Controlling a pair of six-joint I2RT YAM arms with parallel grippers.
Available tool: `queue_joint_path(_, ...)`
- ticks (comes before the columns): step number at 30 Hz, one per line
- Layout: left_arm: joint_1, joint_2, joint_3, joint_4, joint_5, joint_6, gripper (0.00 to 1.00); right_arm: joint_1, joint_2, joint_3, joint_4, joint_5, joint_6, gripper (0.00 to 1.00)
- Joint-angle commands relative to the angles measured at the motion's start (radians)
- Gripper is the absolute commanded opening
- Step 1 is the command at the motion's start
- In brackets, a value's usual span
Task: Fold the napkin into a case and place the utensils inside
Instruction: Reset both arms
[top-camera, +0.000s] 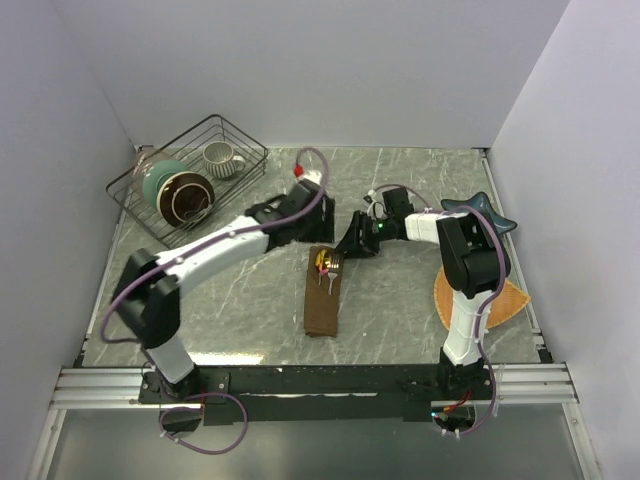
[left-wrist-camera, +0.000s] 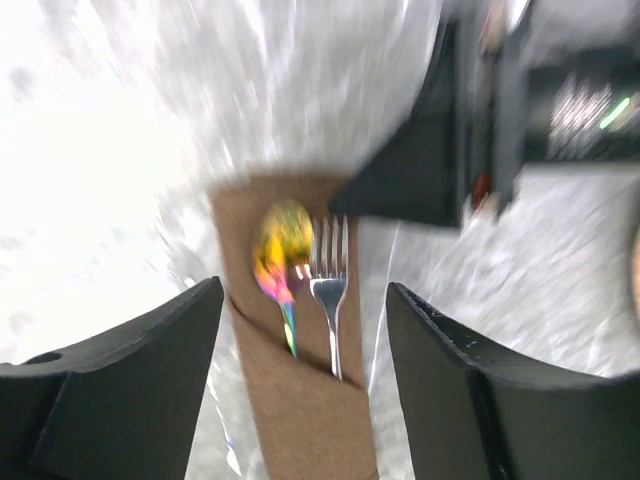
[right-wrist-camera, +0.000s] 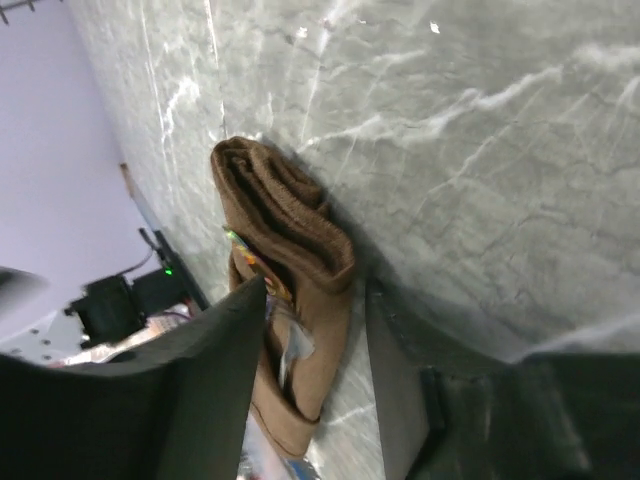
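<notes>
The black left gripper (left-wrist-camera: 305, 300) and right gripper (right-wrist-camera: 315, 288) stand open and empty by the dark-brown cloth napkin (top-camera: 322, 300), folded as a narrow case in the middle of the grey marbled table (top-camera: 400, 300), with the silver fork (left-wrist-camera: 330, 290) and gold-bowled spoon (left-wrist-camera: 283, 250) inside, so the task seems done.

The brown napkin (top-camera: 322, 305) lies flat in the middle, folded into a narrow case (right-wrist-camera: 300, 250) running near to far. A gold spoon (left-wrist-camera: 281, 250) and a silver fork (left-wrist-camera: 331, 285) stick out at its far end, spoon on the left.

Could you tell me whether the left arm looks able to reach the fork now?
Probably yes: the left fingers are open and aimed at the fork, nothing between, though the right fingers crowd its tines.
</notes>
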Motion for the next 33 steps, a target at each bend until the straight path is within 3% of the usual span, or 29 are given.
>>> queue_joint_path(1,0.069,-0.143,0.038,0.137,-0.004,0.139,0.76,-0.010,-0.068,0.068,-0.070,0.048,-0.082,0.62)
queue_joint_path(2,0.089,-0.175,0.038,0.144,0.007,0.155,0.85,-0.013,-0.080,0.081,-0.086,0.050,-0.092,0.66)
queue_joint_path(5,0.194,-0.209,0.056,0.149,0.105,0.234,0.99,-0.022,-0.114,0.142,-0.159,0.056,-0.142,0.80)
queue_joint_path(8,0.318,-0.205,0.136,0.056,0.214,0.340,0.99,-0.046,-0.161,0.249,-0.259,0.065,-0.208,0.99)
queue_joint_path(12,0.548,-0.192,0.240,-0.056,0.375,0.390,0.99,-0.109,-0.241,0.355,-0.429,0.100,-0.317,1.00)
queue_joint_path(14,0.685,-0.170,0.280,-0.117,0.543,0.371,0.99,-0.158,-0.301,0.398,-0.507,0.120,-0.357,1.00)
queue_joint_path(17,0.796,-0.172,0.253,-0.156,0.723,0.418,0.99,-0.218,-0.390,0.406,-0.592,0.194,-0.449,1.00)
queue_joint_path(21,0.802,-0.159,0.233,-0.286,0.605,0.494,0.99,-0.282,-0.531,0.296,-0.635,0.295,-0.576,1.00)
queue_joint_path(23,0.802,-0.172,0.154,-0.302,0.536,0.523,0.99,-0.292,-0.635,0.169,-0.624,0.362,-0.584,1.00)
queue_joint_path(29,0.738,-0.336,-0.139,-0.195,0.472,0.574,0.99,-0.290,-0.911,-0.163,-0.567,0.450,-0.586,1.00)
queue_joint_path(33,0.653,-0.392,-0.233,-0.164,0.354,0.561,0.99,-0.292,-0.984,-0.212,-0.564,0.465,-0.561,1.00)
